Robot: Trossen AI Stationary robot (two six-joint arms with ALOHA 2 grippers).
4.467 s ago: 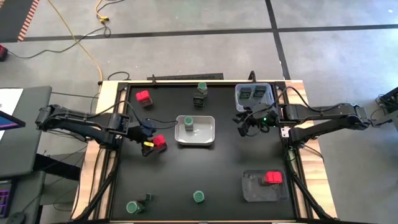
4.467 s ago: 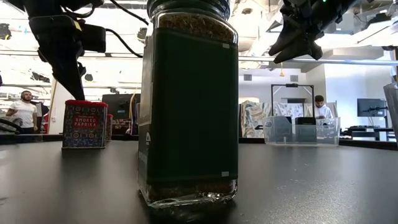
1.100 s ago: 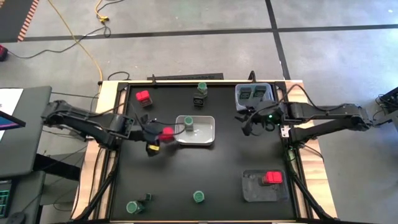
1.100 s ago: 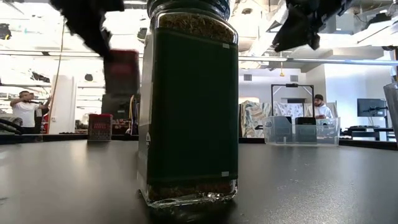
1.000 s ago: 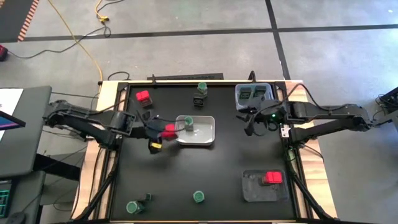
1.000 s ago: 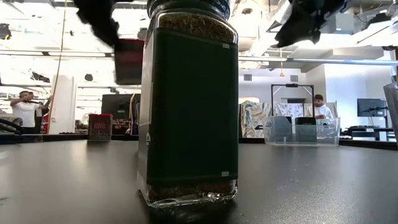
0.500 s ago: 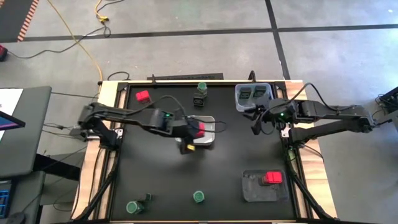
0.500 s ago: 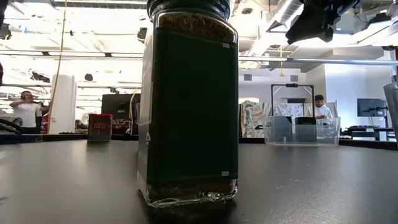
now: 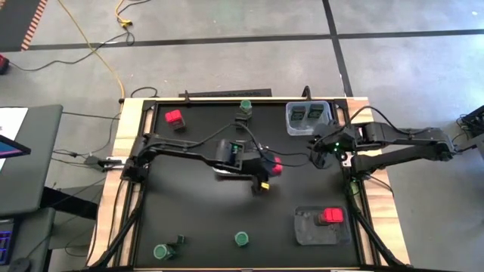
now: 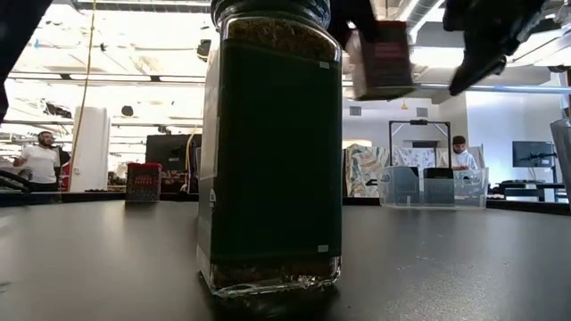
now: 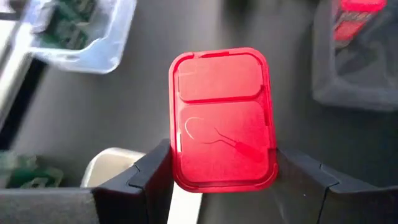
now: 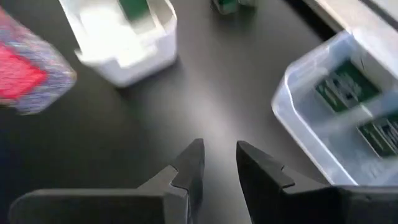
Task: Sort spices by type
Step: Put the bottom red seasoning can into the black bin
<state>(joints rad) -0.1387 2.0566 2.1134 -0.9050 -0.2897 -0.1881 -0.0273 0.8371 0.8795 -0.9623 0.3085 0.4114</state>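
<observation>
One red spice box (image 11: 222, 118) hangs clamped in the left jaws (image 9: 268, 170) above mid-counter (image 9: 197, 219). Right jaws (image 9: 316, 155), partly open and empty, hover beside the clear tray (image 9: 308, 117).

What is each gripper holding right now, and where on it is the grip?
The left gripper holds a red spice box above the table, fingers clamped on its two opposite side walls, lid facing the wrist camera. The right gripper is partly open and holds nothing.

black table (image 9: 197, 219), trays (three), yellow cable (image 9: 98, 53)
</observation>
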